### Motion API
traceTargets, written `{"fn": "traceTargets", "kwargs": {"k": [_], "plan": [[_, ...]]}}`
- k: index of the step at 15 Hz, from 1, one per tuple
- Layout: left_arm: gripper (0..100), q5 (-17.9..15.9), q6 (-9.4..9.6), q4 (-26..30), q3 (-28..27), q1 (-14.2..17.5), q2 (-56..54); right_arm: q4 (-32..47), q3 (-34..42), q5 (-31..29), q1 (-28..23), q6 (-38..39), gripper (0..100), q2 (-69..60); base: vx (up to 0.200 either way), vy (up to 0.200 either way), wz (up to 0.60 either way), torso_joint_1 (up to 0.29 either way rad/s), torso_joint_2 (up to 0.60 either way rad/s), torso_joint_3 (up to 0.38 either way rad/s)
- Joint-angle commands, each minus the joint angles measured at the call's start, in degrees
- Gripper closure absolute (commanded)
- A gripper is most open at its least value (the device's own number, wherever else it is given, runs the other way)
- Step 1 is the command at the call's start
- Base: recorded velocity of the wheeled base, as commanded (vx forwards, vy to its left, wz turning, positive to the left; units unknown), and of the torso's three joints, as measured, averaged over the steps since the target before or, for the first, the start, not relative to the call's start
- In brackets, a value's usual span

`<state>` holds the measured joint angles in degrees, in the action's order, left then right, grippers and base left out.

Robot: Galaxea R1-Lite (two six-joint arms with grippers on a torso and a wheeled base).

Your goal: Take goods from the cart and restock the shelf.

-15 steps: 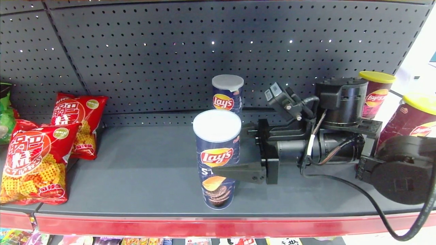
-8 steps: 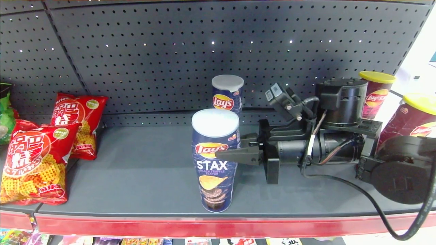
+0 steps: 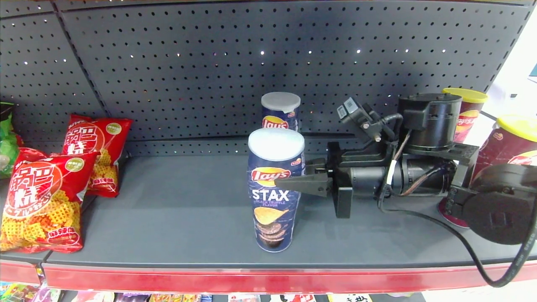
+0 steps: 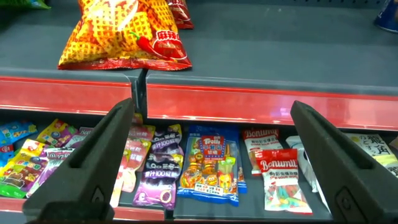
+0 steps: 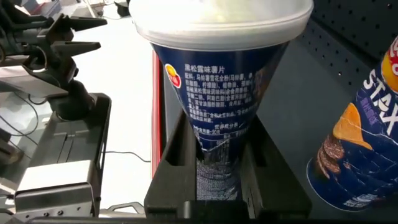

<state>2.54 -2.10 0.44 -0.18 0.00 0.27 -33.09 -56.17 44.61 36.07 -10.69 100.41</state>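
Front blue can: dark blue tube, white lid, red-and-yellow oval emblem, large white lettering and a chip picture under it. It stands upright on the grey shelf, near the red lip. Right claw comes in level from the can's right and is closed on its upper body, one finger across the front and one behind. In the wrist view the can sits clamped in the claw. Count: 2 blue cans, the rear blue can directly behind the front one. 2 maroon cans with yellow lids are well to its right. 2 red snack bags are well to its left, and a green bag lies beyond them. A perforated pegboard back panel stands behind. Left claw: spread wide, holding nothing, below and left of the can, facing candy packets on the lower tier.
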Motion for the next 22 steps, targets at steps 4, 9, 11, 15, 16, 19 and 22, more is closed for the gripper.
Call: {"fn": "traceTargets", "kwargs": {"k": [4,9,11,15,16,19,22], "plan": [[0,0.01,-0.01,0.00,0.01,0.00,0.08,-0.05,1.51,0.04,-0.04,-0.21,100,-1.01,0.000,0.000,0.00,0.000,0.00,0.000],[0,0.01,-0.01,0.00,0.01,0.00,0.08,-0.05,3.09,0.04,-0.12,-0.65,100,-1.36,0.000,0.000,0.00,0.000,0.00,0.000],[0,0.01,-0.01,0.00,0.01,0.00,0.08,-0.14,3.53,-0.04,-0.12,-0.82,0,-1.36,0.000,0.000,0.00,0.000,0.00,0.000],[0,0.01,-0.10,0.00,0.01,0.00,0.08,-0.05,3.53,-0.04,-0.04,-1.00,0,-1.45,0.000,0.000,0.00,0.000,0.00,0.000],[0,0.01,-0.01,0.00,0.01,0.00,0.08,-0.05,3.53,-0.04,-0.04,-1.00,0,-1.62,0.000,0.000,0.00,0.000,0.00,0.000],[0,0.01,-0.01,0.00,0.01,0.00,0.08,0.04,4.67,-0.13,-0.12,-1.00,0,-3.03,0.000,0.000,0.00,0.000,0.00,0.000],[0,0.01,-0.01,0.00,0.01,0.00,0.08,0.04,7.31,-0.04,-2.15,-1.00,0,-7.07,0.000,0.000,0.00,0.000,0.00,0.000]]}}
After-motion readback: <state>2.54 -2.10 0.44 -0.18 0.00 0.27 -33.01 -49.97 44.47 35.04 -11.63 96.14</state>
